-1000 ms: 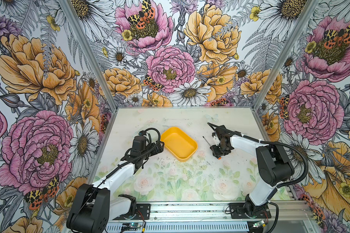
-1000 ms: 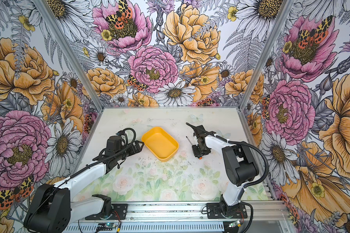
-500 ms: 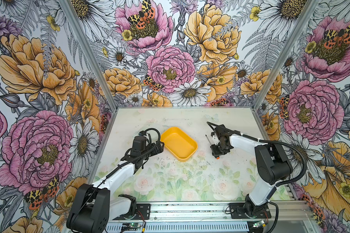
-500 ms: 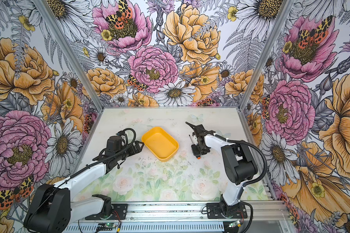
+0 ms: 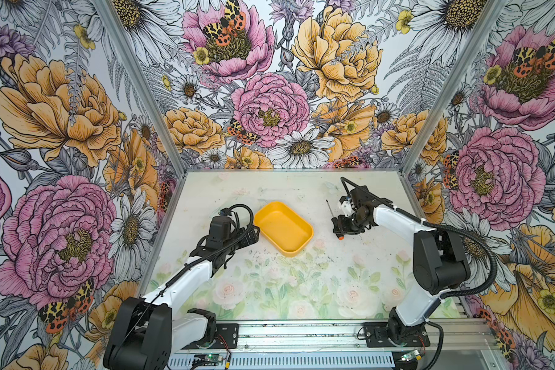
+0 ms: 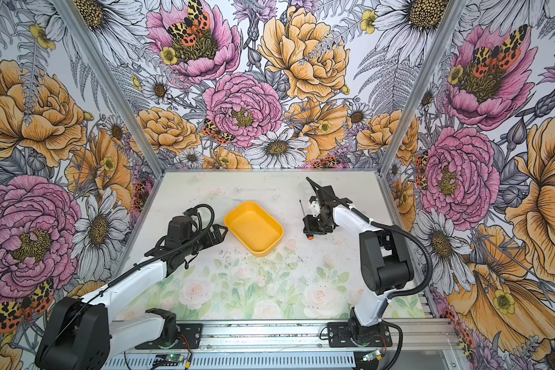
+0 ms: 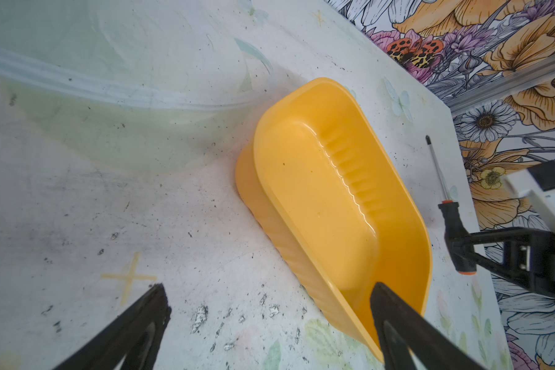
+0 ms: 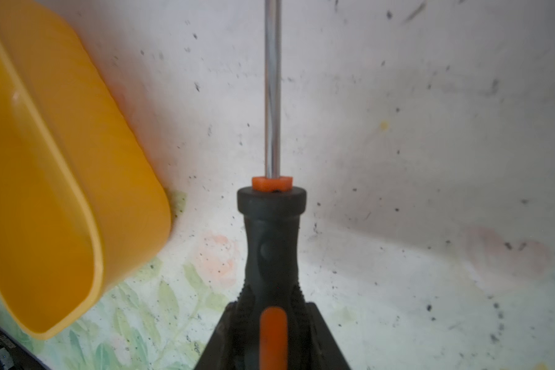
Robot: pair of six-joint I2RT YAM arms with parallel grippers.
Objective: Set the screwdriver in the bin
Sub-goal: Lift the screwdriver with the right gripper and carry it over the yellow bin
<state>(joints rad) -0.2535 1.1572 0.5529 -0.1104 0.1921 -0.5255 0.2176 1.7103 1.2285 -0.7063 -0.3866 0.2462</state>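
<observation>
Right wrist view showed the right claw point(image 8: 271, 307) clamped on the screwdriver point(image 8: 271, 237) handle, the empty bin point(image 8: 116, 160) lying near beside it, so the carry and drop were left.

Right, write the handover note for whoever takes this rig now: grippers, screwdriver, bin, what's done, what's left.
The right gripper is shut on the black handle of the screwdriver, with the shaft pointing toward the back wall. It is right of the bin in both top views. I cannot tell if it is off the table.
The left gripper is open and empty at the bin's left end. Contact is unclear.
The bin is empty.
Done: the grasp.
Left: lift, carry over the bin, release.
</observation>
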